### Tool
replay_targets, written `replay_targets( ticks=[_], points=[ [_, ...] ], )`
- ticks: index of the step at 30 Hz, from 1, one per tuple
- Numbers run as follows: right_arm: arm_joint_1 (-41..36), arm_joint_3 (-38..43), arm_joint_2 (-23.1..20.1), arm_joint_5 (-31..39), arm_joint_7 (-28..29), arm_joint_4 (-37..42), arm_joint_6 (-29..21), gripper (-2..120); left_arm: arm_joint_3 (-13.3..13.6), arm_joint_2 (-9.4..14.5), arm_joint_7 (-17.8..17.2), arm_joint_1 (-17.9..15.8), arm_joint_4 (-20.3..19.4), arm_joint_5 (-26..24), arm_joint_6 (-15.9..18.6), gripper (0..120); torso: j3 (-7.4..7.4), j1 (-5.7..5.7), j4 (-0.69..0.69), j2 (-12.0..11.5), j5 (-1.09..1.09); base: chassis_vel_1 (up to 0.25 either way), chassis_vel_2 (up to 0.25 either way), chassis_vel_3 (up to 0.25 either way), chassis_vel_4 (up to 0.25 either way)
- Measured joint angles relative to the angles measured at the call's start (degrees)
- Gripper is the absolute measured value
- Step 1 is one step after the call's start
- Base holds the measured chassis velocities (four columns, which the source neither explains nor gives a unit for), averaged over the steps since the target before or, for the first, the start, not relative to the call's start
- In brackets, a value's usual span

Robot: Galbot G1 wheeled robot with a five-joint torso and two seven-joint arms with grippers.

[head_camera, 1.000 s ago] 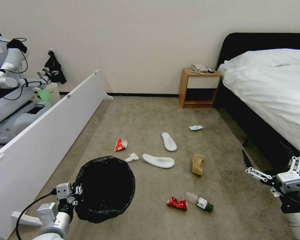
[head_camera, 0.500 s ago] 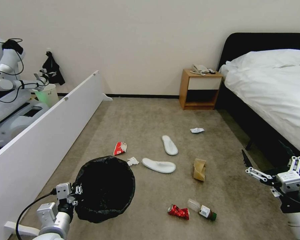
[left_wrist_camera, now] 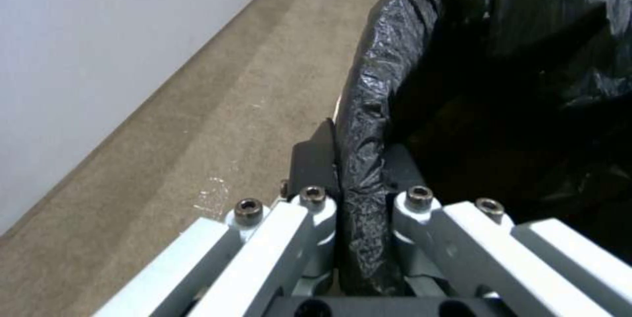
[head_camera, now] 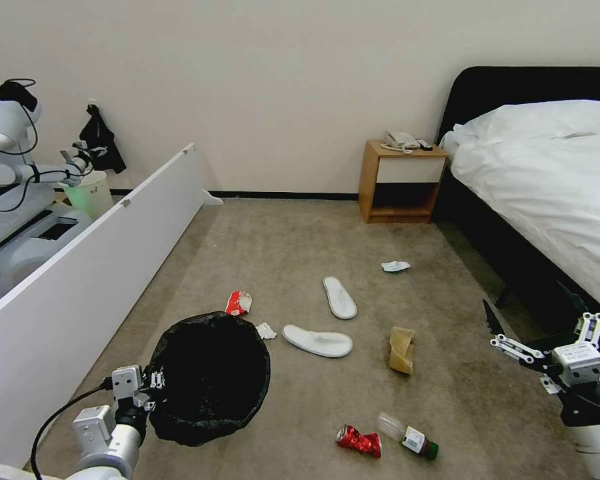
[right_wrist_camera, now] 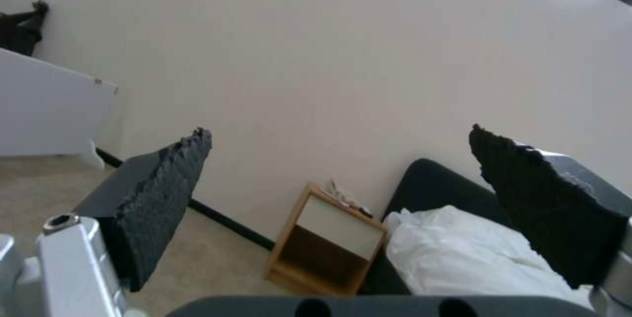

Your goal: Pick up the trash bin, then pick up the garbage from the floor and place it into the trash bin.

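Left gripper [left_wrist_camera: 339, 178] pinches the trash bin [head_camera: 210, 377] by its bag-lined rim, low at the robot's left, looking light but slippery; right gripper [right_wrist_camera: 342, 203] spread, empty; crumpled red wrapper [head_camera: 359, 441] on floor [head_camera: 300, 227] likely soft, pinch its bulk.

The trash bin [head_camera: 210, 377] shows its black liner from above; its white wall is hidden under the bag, and the bottom inside is too dark to read. It covers the edge of a white tissue [head_camera: 266, 330] just behind its rim. In the left wrist view the left tool [left_wrist_camera: 359, 178] has its fingertips buried in the bag's folds at the rim. The bottle [head_camera: 412, 436] has a label too small to read. The bed [head_camera: 547, 173] is cut off by the head view's right edge. The items on the nightstand [head_camera: 401, 180] are a telephone and a small dark remote.
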Motion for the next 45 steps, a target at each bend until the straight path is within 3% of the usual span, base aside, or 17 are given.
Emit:
replay_targets(
  ticks=[7,11,13,16,17,19,20,21,22,24,25,30,37,40,43,45],
  points=[
    [0.2,0.0,-0.1,0.0,1.0,-0.2,0.1,100,0.0,0.0,0.0,0.0,0.0,0.0,0.0,5,-0.01,0.00,0.00,0.0,0.00,-0.007,0.007,0.005,-0.009],
    [0.8,-0.5,-1.0,-0.2,4.6,-0.9,-2.3,100,-0.1,0.1,0.0,0.0,-0.4,-0.5,-0.1,5,-0.01,0.00,-0.01,0.0,0.00,0.000,0.000,0.000,0.000],
    [1.5,-2.2,-4.8,1.1,9.6,-2.9,-8.5,100,-0.4,0.5,0.0,0.0,-1.5,-1.7,-0.2,5,-0.01,0.00,0.00,0.0,-0.01,0.000,0.000,0.000,0.000],
    [1.5,-4.3,-7.7,3.5,11.6,-4.5,-11.4,100,-0.7,0.6,0.1,-0.1,-2.1,-2.3,-0.1,5,0.00,0.00,-0.02,0.0,0.01,0.000,0.000,0.000,0.000],
    [0.8,-7.0,-13.0,7.0,13.9,-6.8,-15.4,100,-1.1,0.9,0.2,-0.1,-3.0,-3.3,0.2,5,-0.01,0.00,0.02,0.0,0.04,0.000,0.000,0.000,0.000],
    [0.6,-7.8,-15.1,8.2,14.5,-7.6,-16.4,100,-1.2,1.0,0.2,-0.1,-3.3,-3.5,0.3,5,-0.01,0.00,0.00,0.0,0.04,0.000,0.000,0.000,0.000],
    [0.2,-9.2,-18.7,9.9,15.2,-9.0,-17.7,100,-1.3,1.2,0.2,-0.1,-3.6,-3.7,0.4,5,0.00,0.00,-0.01,0.0,0.02,0.000,0.000,0.000,0.000],
    [0.0,-13.0,-25.2,12.9,16.3,-12.1,-19.4,100,-1.7,1.5,0.2,-0.2,-4.0,-4.0,0.6,5,-0.01,0.00,-0.01,0.0,-0.02,0.000,0.000,0.000,0.000],
    [0.0,-13.0,-25.2,12.9,16.3,-12.1,-19.4,100,-1.7,1.5,0.2,-0.2,-4.0,-4.0,0.6,5,-0.01,0.00,-0.01,0.0,-0.02,0.000,0.000,0.000,0.000],
    [0.9,-20.7,-31.4,16.2,16.2,-17.0,-20.2,100,-2.3,1.6,0.3,-0.3,-4.3,-4.4,0.8,5,0.00,0.00,0.00,0.0,0.03,0.000,0.000,0.000,0.000],
    [0.9,-20.7,-31.4,16.2,16.2,-17.0,-20.2,100,-2.3,1.6,0.3,-0.3,-4.3,-4.4,0.8,5,0.00,0.00,0.00,0.0,0.03,0.000,0.000,0.000,0.000],
    [5.7,-35.6,-37.0,19.0,11.4,-26.0,-16.6,100,-2.8,1.8,0.3,-0.3,-3.9,-4.4,0.8,5,0.00,0.00,-0.02,0.0,0.01,0.000,0.000,0.000,0.000],
    [13.0,-47.1,-39.4,18.3,5.4,-35.2,-12.0,100,-2.4,1.5,0.3,-0.3,-3.3,-4.0,0.6,5,0.00,0.00,-0.01,0.0,0.02,0.000,0.000,0.000,0.000],
    [20.8,-52.6,-39.6,15.9,-5.1,-43.0,-6.6,100,-2.2,1.0,0.4,-0.1,-2.6,-3.7,-0.1,5,0.00,0.00,0.00,0.0,0.00,0.000,0.000,0.000,0.000],
    [22.8,-53.4,-39.4,14.9,-8.5,-45.1,-4.9,100,-2.2,0.9,0.4,-0.1,-2.5,-3.7,-0.3,5,0.00,0.00,0.01,0.0,0.00,0.000,0.000,0.000,0.000],
    [26.3,-53.9,-38.5,10.9,-16.3,-49.3,-1.8,100,-2.4,0.7,0.5,-0.1,-2.2,-3.7,-0.7,5,0.00,0.00,0.03,0.0,-0.01,0.000,0.000,0.000,0.000]
  ],
)
